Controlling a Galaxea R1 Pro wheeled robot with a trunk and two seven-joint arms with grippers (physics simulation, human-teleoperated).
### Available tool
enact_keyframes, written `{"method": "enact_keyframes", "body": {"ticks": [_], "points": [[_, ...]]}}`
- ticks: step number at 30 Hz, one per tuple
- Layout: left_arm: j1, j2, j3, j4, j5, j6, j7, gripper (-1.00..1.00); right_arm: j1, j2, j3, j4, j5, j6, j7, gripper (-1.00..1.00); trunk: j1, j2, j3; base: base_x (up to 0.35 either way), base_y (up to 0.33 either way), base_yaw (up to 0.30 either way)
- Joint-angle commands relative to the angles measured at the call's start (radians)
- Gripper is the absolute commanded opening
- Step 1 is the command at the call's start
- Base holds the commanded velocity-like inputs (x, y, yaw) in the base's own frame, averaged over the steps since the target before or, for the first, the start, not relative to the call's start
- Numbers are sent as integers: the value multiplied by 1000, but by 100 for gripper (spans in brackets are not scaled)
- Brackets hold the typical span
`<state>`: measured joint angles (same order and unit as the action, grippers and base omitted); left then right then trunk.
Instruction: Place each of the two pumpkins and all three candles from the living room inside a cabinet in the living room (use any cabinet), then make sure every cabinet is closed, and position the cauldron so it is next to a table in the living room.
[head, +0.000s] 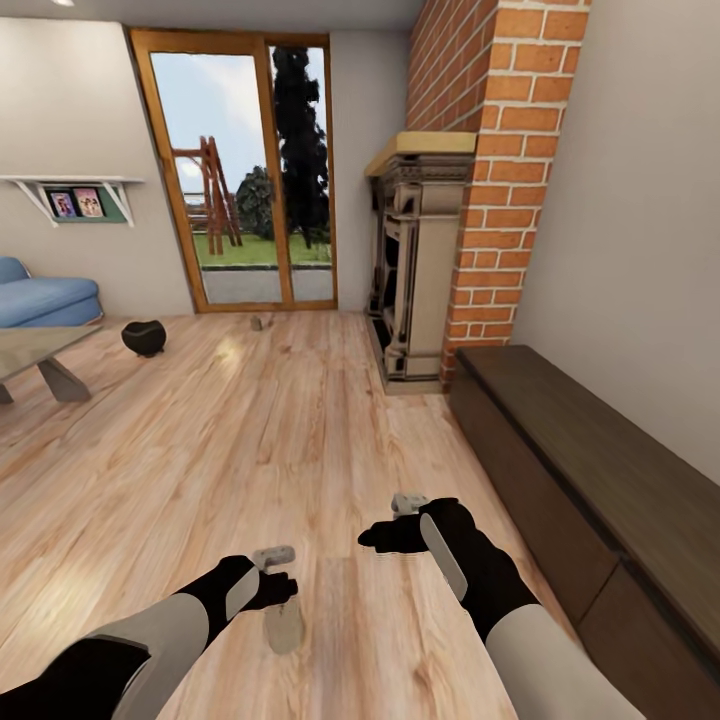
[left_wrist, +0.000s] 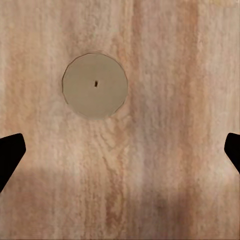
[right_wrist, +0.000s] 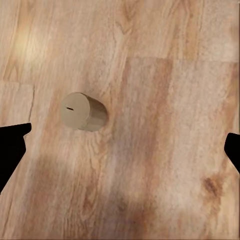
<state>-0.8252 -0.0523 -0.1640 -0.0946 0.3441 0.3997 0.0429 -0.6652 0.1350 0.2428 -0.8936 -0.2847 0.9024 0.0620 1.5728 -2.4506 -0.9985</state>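
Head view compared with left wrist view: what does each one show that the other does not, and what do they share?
Head view alone: the cauldron on the floor near the grey table, the closed brown cabinet along the wall, the fireplace, the glass door, and the right gripper.

Left wrist view alone: the candle's round top with its tiny wick mark, seen from straight above.

Both: the candle standing on the wood floor under the open left gripper.

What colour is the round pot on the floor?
The cauldron is glossy black; the head view shows it best.
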Motion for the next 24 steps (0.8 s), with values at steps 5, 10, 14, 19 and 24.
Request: {"method": "enact_keyframes", "body": {"ticks": [5, 10, 14, 19, 24], "points": [[0, 0, -8, -2, 10, 5, 5, 100, -1, 0, 0, -1, 7, 4, 6, 100, 0, 0, -1, 329, 0, 0], [0, 0, -8, -2, 10, 5, 5, 100, -1, 0, 0, -1, 7, 4, 6, 100, 0, 0, -1, 193, 0, 0], [0, 1, -8, -2, 11, 6, 5, 100, -1, 0, 0, -1, 7, 3, 6, 100, 0, 0, -1, 39, 0, 0], [0, 1, -8, -2, 11, 15, 6, 100, -1, 0, 0, -1, 7, 4, 5, 100, 16, -28, -14, 8, 0, 0], [0, 3, -6, -2, 12, 34, 6, 100, -1, 0, -1, -1, 7, 4, 5, 100, 28, -50, -31, 1, 0, 0]]}}
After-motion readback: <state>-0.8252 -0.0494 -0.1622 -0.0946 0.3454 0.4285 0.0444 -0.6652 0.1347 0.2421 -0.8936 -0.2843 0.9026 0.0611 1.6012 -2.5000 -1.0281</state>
